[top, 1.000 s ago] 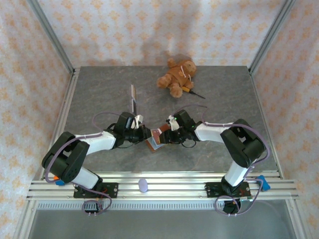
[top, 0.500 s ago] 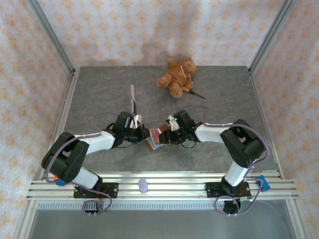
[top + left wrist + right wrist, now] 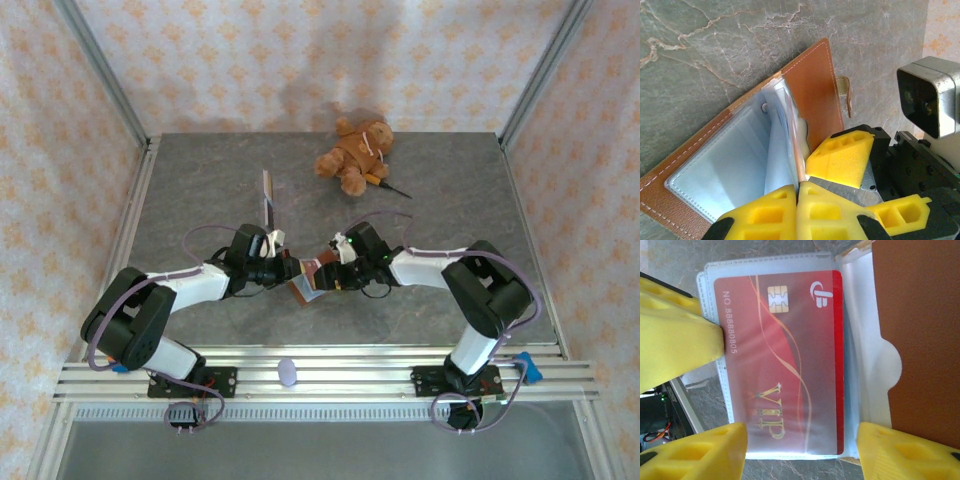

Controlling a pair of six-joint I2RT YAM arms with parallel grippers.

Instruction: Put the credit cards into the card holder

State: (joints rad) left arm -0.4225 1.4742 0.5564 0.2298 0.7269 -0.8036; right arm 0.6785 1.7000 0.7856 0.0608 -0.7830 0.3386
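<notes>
At the table's [image 3: 450, 180] centre, the left gripper [image 3: 797, 192] clamps the card holder [image 3: 815, 95]; the right gripper [image 3: 802, 440] — jaws apart — faces the sleeved red card [image 3: 785, 355] lengthwise.

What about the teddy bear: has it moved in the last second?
No. The teddy bear lies in the same spot near the far edge of the table, against the screwdriver, as in both earlier top views.

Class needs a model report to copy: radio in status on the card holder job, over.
Left gripper shut on card holder sleeve. Right gripper open around it. Red card seated in sleeve. Teddy bear far back, not in way.
</notes>
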